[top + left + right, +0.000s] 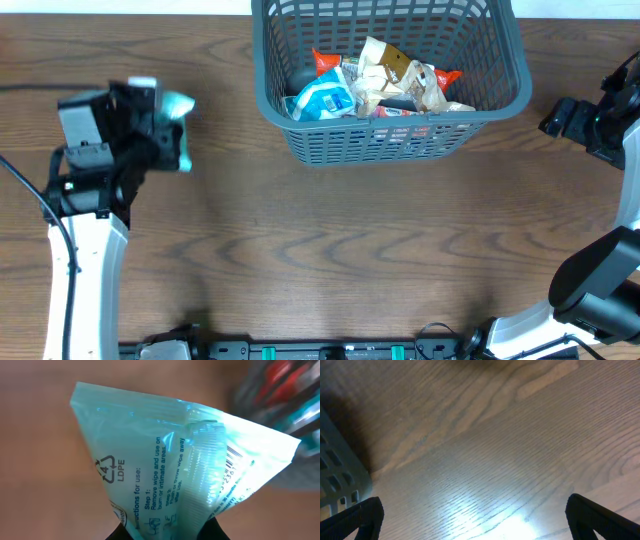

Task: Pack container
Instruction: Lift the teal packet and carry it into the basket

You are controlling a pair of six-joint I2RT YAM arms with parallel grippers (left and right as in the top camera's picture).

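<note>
The teal wipe packet (175, 460), pinched by the left fingers (222, 535), should be carried toward three o'clock, lifted clear of the container (390, 128) rim, then released. The right fingers (355, 520) are spread, empty.

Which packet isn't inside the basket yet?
The teal wipes packet. It is pinched in the left gripper, off to the left of the grey basket. The other packets all lie inside it.

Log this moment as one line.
left gripper: shut on teal plastic wipes packet | right gripper: open, empty, above wooden table | dark grey lattice-sided plastic basket: several snack packets inside
</note>
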